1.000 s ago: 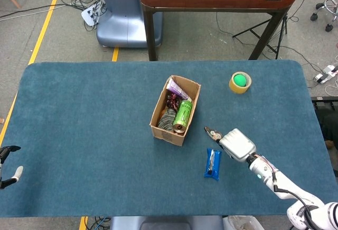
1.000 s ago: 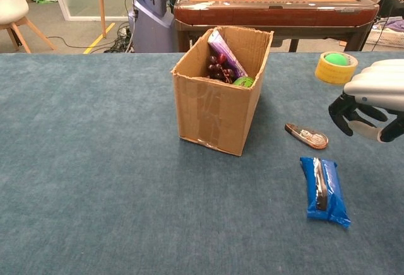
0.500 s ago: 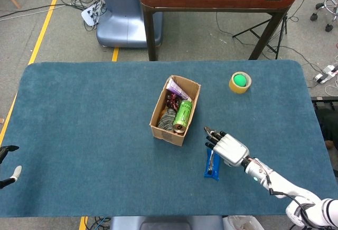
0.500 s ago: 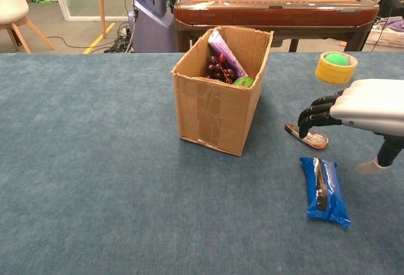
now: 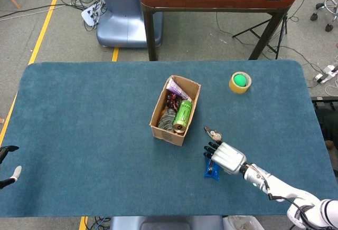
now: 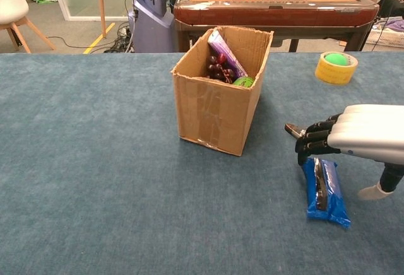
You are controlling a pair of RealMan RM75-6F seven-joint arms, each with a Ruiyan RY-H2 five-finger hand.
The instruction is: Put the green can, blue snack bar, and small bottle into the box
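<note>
Hovering spread and empty at lower right, the right hand (image 6: 363,142) should pinch the blue snack bar (image 6: 325,190), likely light, crinkly and slippery, across its long edges.

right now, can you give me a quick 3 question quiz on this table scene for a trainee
1. True or false: the green can already lies inside the cardboard box.
2. Which task item is the right hand directly over? A) the yellow tape roll B) the blue snack bar C) the box
3. Fill in: in the head view, the left hand shows at the table's ___ edge, holding nothing.

Key:
1. True. It rests in the box beside other items.
2. B. The hand's fingertips sit over the bar's far end; contact cannot be told.
3. Left.
</note>
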